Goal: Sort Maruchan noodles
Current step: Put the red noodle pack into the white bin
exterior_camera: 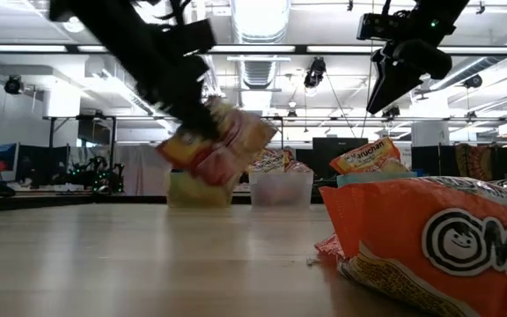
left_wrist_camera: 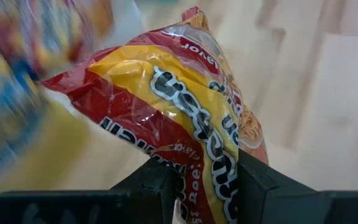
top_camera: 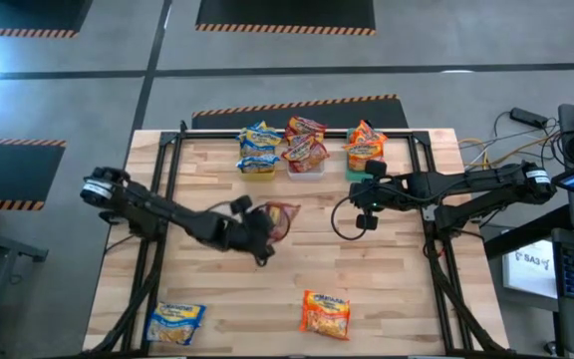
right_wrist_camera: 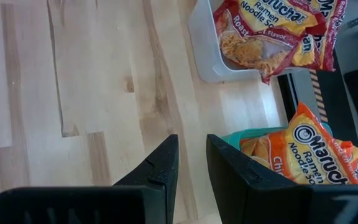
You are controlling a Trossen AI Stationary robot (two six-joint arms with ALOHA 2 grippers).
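Mostly sorted, by the look of it: blue-and-yellow packets (top_camera: 258, 147) heaped in the yellow bin (top_camera: 259, 172), red packets (top_camera: 305, 142) in the clear bin (top_camera: 305, 173), orange packets (top_camera: 364, 148) in the green bin (top_camera: 357, 174), all in a row at the far edge of the counter (top_camera: 387, 289). Left to do, judging from the high view: one blue-and-yellow packet (top_camera: 175, 323) and one orange packet (top_camera: 326, 313) lying loose on the near part of the counter, well apart from the clear bin. In hand now: a red packet (left_wrist_camera: 185, 124), clenched at one end between the left gripper (top_camera: 264, 231) fingers (left_wrist_camera: 151, 186), its body sticking out past the fingertips, lifted off the counter short of the clear bin. Probably bound for the clear bin. Right gripper (top_camera: 369, 211) near the green bin, fingers close together, grasping nothing.
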